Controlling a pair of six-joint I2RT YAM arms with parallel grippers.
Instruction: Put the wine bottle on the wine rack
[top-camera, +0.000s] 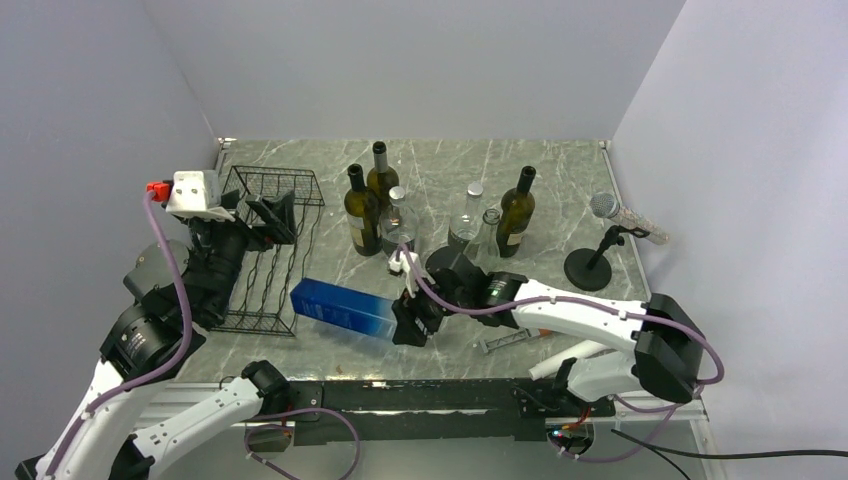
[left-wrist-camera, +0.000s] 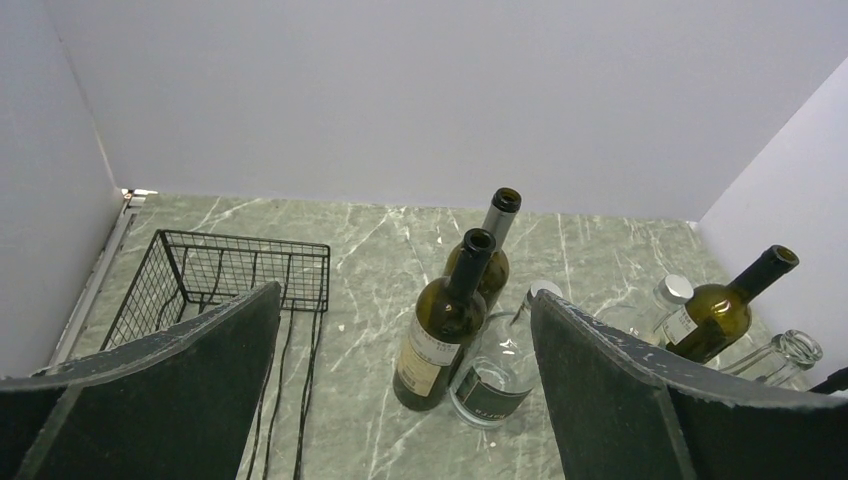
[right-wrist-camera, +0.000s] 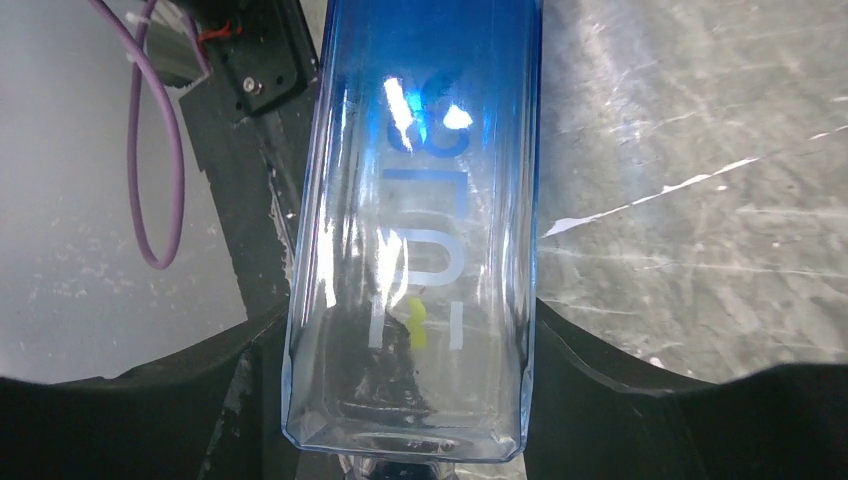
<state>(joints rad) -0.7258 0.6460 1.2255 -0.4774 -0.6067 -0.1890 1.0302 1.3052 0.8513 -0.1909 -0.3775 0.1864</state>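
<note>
We see the blue bottle (top-camera: 340, 308) lying on its side near the front edge of the desk (top-camera: 560, 170), between the rack (top-camera: 265, 260) and the right arm. It is square in section, deep blue at its flat base and fading to clear glass at the other end. The right fingers (top-camera: 412, 322) are clamped on that clear end, one on each side; in the right wrist view the bottle (right-wrist-camera: 420, 250) fills the gap between the right fingers (right-wrist-camera: 150, 420) and runs straight away from the camera. The base end points left and sits just beside the rack's right side. We cannot tell whether the two touch, or whether the bottle rests on the desk. It is not on the rack.

The rack, black wire with a wavy lattice, lies flat at the left of the desk against the wall. The left fingers (top-camera: 270, 215) hang over its far half, wide apart and holding nothing. Between the left fingers (left-wrist-camera: 170, 380) the left wrist camera looks out over the rack (left-wrist-camera: 250, 270) and the standing bottles.

Those bottles stand upright mid-desk, well apart from the rack: three dark bottles (top-camera: 362, 210) and three clear bottles (top-camera: 468, 215). A microphone (top-camera: 625, 215) on a round stand sits at the right.
</note>
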